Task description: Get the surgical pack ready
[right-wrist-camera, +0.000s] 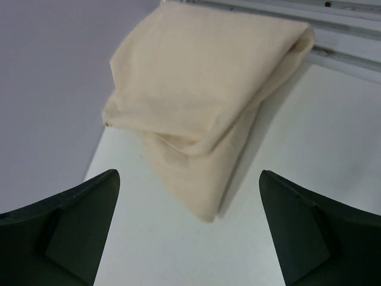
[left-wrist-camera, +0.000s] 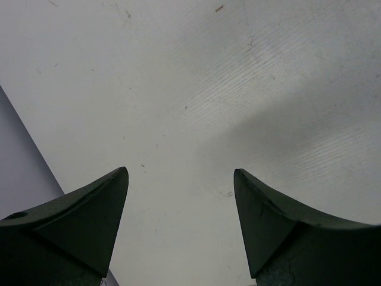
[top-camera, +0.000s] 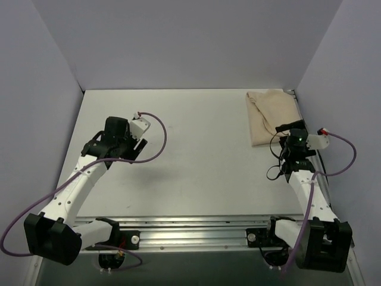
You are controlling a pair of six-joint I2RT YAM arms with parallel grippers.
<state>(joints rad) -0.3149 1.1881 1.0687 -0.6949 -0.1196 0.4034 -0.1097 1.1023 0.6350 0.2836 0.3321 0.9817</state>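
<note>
The right gripper (right-wrist-camera: 189,176) gaped wide, holding nothing. In the far right corner of the table (top-camera: 196,131), the folded tan cloth bundle (right-wrist-camera: 202,83) lay just ahead of it, lengthwise away. The left gripper (left-wrist-camera: 180,173), open and empty, hung well apart.

A pale grey-white table (top-camera: 196,155) fills the middle of the top view, with 1 metal rail (top-camera: 196,229) along its edge at the bottom of the frame. 1 folded tan cloth bundle (top-camera: 271,116) lies flat on it in the upper right of the frame, near the corner. The left wrist view shows faint scratches and specks on the tabletop.
</note>
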